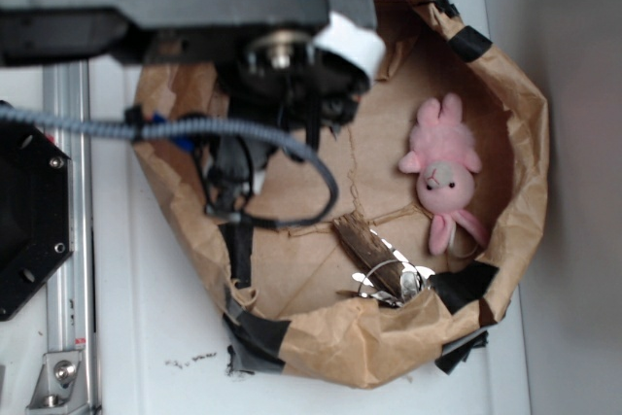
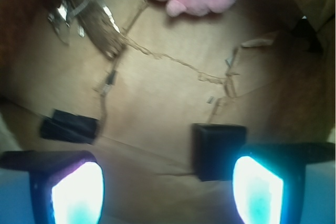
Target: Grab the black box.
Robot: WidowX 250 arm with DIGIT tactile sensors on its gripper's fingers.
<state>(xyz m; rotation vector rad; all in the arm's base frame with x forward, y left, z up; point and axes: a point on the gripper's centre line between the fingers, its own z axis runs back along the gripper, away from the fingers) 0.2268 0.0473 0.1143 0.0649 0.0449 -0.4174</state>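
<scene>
Spread fingers [image 2: 260, 190] of the gripper [image 2: 168, 192] were held low beside the black box [image 2: 218, 148], seemingly so it could be straddled.

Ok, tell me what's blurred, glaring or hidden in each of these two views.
Exterior view: the arm fills the top left, soft and out of focus, hiding the black box; the pink bunny is fairly sharp. Wrist view: overall soft, the gripper pads blown out white-cyan, the black box dark and featureless beside the right pad.
</scene>
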